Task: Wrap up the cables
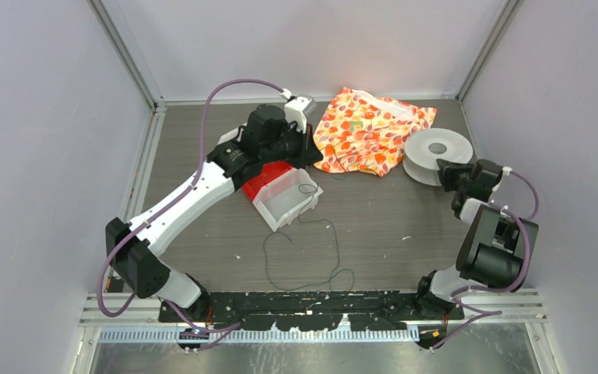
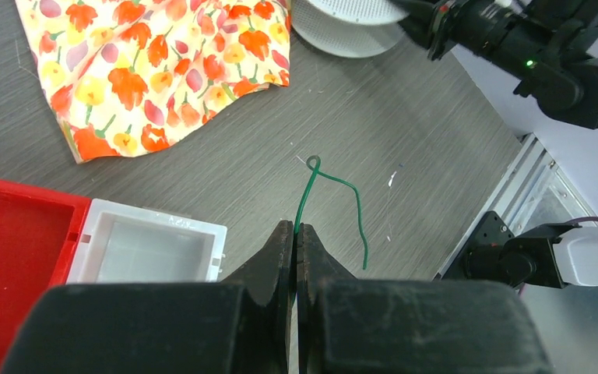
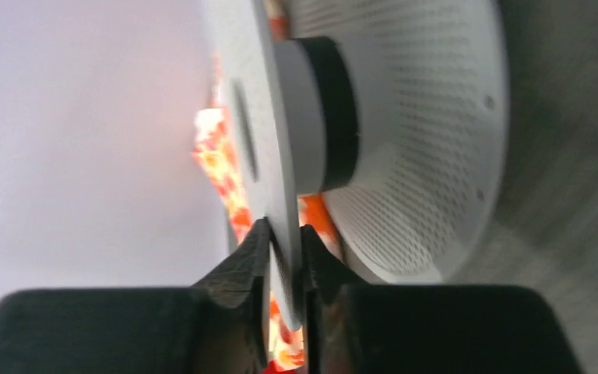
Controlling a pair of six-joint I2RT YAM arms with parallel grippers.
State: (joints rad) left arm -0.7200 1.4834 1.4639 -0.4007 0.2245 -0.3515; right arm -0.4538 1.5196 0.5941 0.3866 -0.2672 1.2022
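On dark table (image 1: 405,234): floral cloth (image 1: 370,128), white spool (image 1: 428,152) with flange clamped in right gripper (image 3: 283,231). Touching side by side: red bin (image 1: 269,178), white bin (image 2: 156,216). Beside white bin, thin cable (image 2: 306,193) in loose loops, pinched in left gripper (image 2: 294,230).

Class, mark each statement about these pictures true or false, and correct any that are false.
1. The left gripper is shut on the cable. True.
2. The right gripper is open and holds nothing. False: it is shut on a flange of the white spool.
3. The whole cable is wound on the spool. False: much of it lies in loose loops on the table.
4. The floral cloth lies at the far side of the table, beside the spool. True.
5. The white tray sits right next to the red tray. True.
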